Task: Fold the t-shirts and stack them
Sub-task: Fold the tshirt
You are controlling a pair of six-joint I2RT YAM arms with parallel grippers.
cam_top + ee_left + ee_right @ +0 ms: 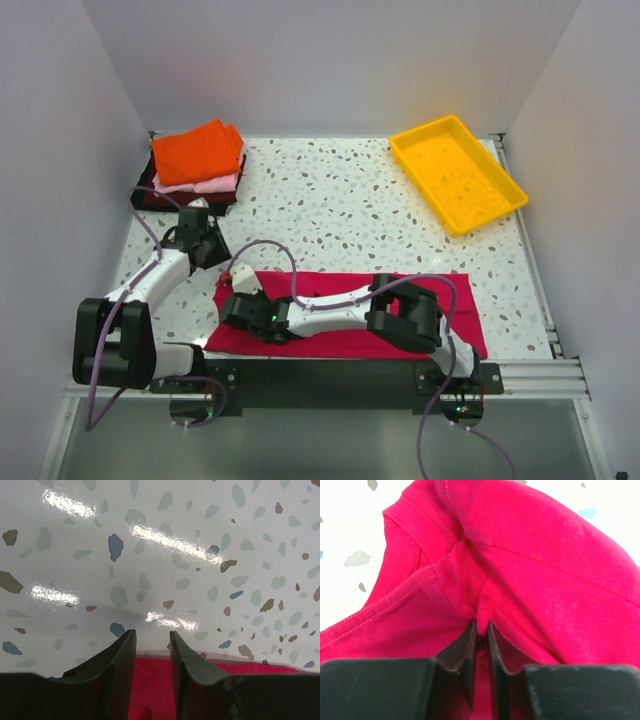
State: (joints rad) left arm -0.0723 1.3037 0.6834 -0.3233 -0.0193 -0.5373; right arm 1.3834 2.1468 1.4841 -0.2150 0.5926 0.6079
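A crimson-magenta t-shirt (462,320) lies folded into a long strip along the near edge of the table. My right gripper (234,303) reaches across to its left end. In the right wrist view, that gripper (481,626) is shut on a pinched fold of the shirt (530,555) near a sleeve seam. My left gripper (216,256) hovers at the shirt's far left corner. Its fingers (152,635) stand apart over bare table, with the shirt's edge (150,680) beneath them and nothing gripped. Folded t-shirts are stacked at the back left: orange (198,152) on pale pink (216,185) on dark maroon (186,201).
A yellow plastic tray (455,172) sits at an angle at the back right. Speckled white tabletop (340,210) stretches between the stack, the tray and the shirt. White walls close in on three sides.
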